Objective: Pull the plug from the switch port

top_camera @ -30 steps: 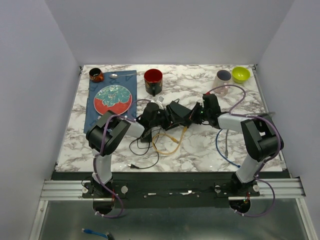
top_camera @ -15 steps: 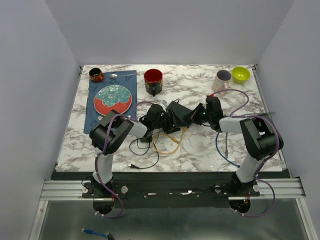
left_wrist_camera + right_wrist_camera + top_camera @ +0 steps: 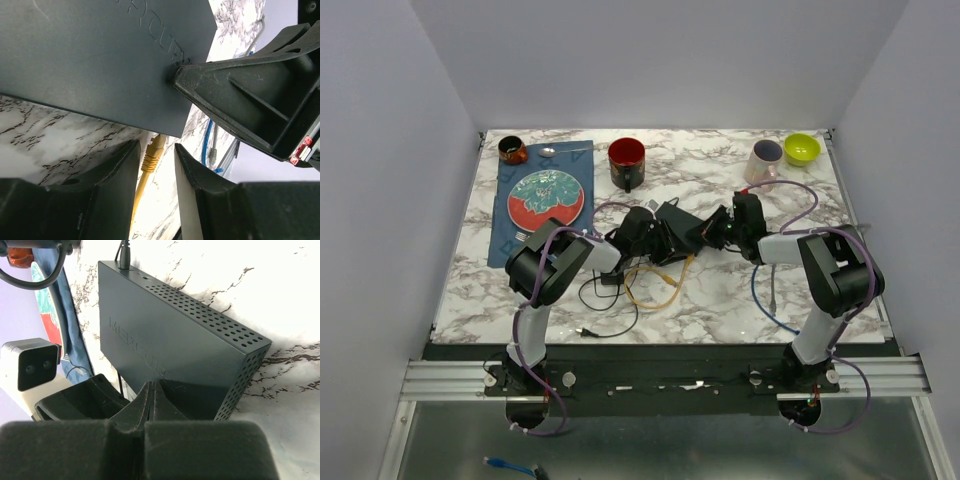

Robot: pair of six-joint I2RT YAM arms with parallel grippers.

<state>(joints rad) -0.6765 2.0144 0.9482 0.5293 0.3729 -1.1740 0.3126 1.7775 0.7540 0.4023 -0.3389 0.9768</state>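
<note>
The switch [image 3: 682, 222] is a dark metal box in the middle of the table; it also shows in the left wrist view [image 3: 100, 60] and the right wrist view [image 3: 170, 340]. A yellow plug [image 3: 153, 150] sits in a port at its edge, and its yellow cable [image 3: 662, 285] loops toward the front. My left gripper [image 3: 156, 148] is open with one finger on each side of the plug, small gaps showing. My right gripper [image 3: 152, 390] is shut and empty, its tips pressed on the switch's top face.
A red mug [image 3: 626, 160] and a plate [image 3: 546, 197] on a blue mat stand behind and to the left. A pink mug [image 3: 763, 160] and a green bowl [image 3: 801, 149] are at the back right. A blue cable [image 3: 765, 295] and a black cable [image 3: 605, 310] lie in front.
My left gripper has moved down and is closing. The right gripper has shifted slightly and stays on the switch.
</note>
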